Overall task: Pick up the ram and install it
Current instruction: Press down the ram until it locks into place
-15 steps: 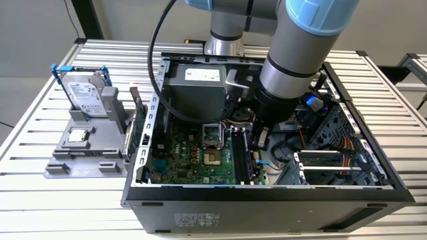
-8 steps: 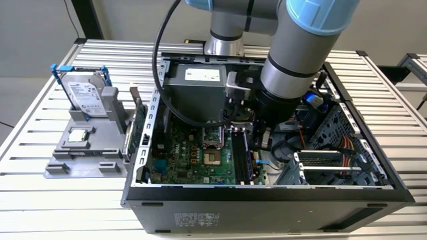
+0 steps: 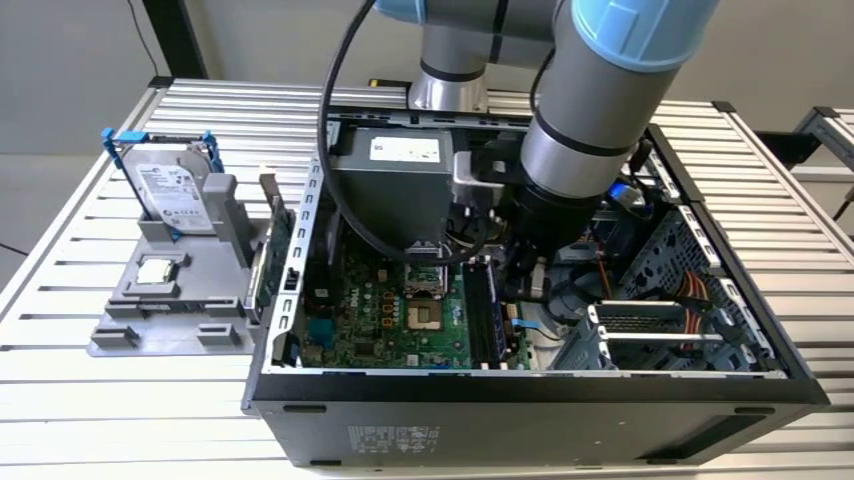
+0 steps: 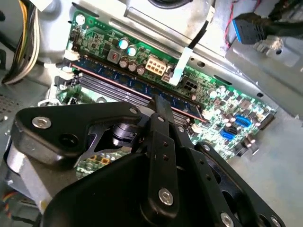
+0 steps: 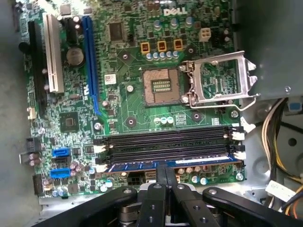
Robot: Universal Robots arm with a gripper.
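Gripper (image 5: 166, 177) fingers are pressed together on the ram (image 5: 142, 166), pinching it near the middle of its length, as the first wrist view shows: two black fingers meet at the top edge of the blue stick. In the second wrist view the gripper (image 4: 158, 101) comes down on the same stick, the ram (image 4: 118, 81), from directly above.

That stick sits in the outermost of the black memory slots (image 5: 165, 146), the one nearest the board's edge, with its long axis running parallel to the empty slots just beside it. White latches (image 5: 100, 167) stand at its ends; whether they have snapped closed I cannot tell, so full seating is uncertain.

Beyond the slots lies the open processor socket (image 5: 162, 86) on the motherboard (image 5: 128, 109).

In the exterior view the arm reaches down into the computer case (image 3: 534, 400), with the gripper (image 3: 514, 290) low over the slot area; the hard drive (image 3: 171, 190) stands well apart on the grey holder (image 3: 160, 310).
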